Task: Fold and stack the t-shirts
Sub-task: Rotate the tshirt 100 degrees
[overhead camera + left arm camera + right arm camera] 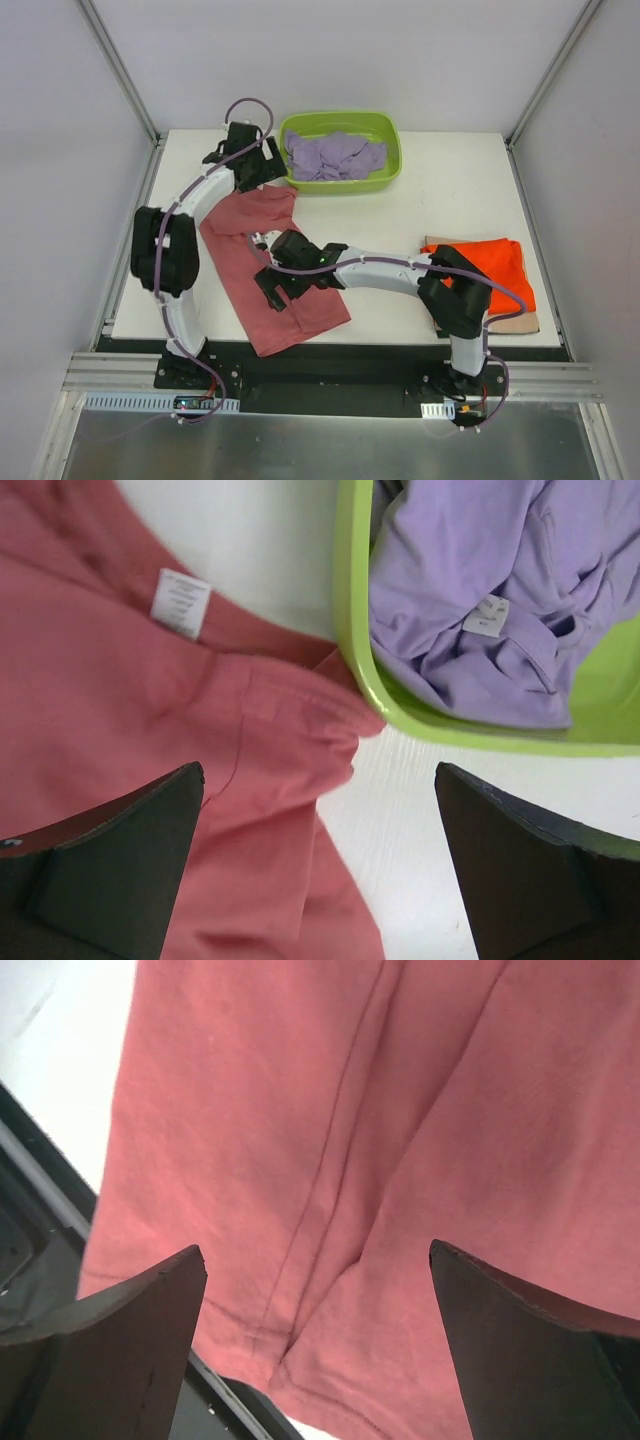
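Observation:
A dusty salmon-red t-shirt [262, 262] lies spread on the table's left half, its near hem at the front edge. My left gripper [268, 176] hovers open over the shirt's far end, beside the tub. In the left wrist view the left gripper [318, 770] has wide jaws over the red cloth [120, 710] and its white label [180, 602]. My right gripper [275, 289] is open above the shirt's near part; the right wrist view shows the right gripper [315, 1250] over a seam fold in the red shirt [300, 1110]. A folded orange t-shirt [492, 268] rests on a tan one [522, 323] at the right.
A lime-green tub [393, 132] stands at the back centre holding a crumpled lavender t-shirt [335, 158], also seen in the left wrist view as the tub's rim [350, 630] and the lavender shirt [480, 590]. The table's dark front rail [40, 1220] runs just below the hem.

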Controlling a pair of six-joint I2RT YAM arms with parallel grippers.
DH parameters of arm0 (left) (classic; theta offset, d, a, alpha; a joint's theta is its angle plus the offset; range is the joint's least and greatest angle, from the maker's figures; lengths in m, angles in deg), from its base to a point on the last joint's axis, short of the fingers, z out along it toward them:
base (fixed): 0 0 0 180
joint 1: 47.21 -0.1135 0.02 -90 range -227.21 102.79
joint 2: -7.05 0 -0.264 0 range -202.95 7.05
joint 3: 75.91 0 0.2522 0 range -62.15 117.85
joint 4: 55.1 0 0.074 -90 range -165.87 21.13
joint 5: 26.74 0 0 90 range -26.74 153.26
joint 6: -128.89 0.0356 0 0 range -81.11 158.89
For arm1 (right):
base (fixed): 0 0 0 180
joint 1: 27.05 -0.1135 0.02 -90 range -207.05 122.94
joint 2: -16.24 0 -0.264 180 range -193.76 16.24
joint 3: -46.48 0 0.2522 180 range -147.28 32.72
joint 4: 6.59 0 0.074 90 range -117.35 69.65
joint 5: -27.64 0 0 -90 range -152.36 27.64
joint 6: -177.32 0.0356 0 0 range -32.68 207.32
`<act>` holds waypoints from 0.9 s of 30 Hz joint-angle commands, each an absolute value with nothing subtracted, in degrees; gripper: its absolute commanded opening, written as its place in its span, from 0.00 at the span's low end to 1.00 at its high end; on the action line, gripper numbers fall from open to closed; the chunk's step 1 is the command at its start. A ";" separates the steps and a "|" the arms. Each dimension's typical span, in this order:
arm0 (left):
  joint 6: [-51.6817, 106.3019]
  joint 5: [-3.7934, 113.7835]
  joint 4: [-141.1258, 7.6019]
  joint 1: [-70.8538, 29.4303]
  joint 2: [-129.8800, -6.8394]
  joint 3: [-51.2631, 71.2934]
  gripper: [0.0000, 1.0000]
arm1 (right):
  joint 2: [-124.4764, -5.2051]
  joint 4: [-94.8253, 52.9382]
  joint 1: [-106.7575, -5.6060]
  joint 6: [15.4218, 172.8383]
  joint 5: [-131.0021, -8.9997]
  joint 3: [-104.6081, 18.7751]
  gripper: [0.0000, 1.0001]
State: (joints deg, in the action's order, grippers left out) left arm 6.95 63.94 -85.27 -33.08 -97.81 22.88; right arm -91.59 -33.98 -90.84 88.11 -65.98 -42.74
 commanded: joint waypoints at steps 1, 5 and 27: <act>7.61 54.48 -85.21 -35.25 -106.23 29.07 0.99 | -94.76 -35.20 -90.51 87.75 -64.20 -44.37 0.96; 7.07 53.59 -84.51 -36.66 -112.03 31.00 0.99 | -95.29 -33.62 -90.42 85.83 -64.56 -41.29 0.96; 3.56 50.51 -84.33 -46.77 -132.78 50.60 0.99 | -89.58 -33.71 -85.76 92.40 -71.41 -26.61 0.96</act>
State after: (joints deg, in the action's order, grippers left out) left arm 4.28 50.17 -82.80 -45.52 -127.65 46.79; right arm -88.38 -26.41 -86.19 87.70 -69.26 -30.48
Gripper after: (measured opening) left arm 0.990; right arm 0.960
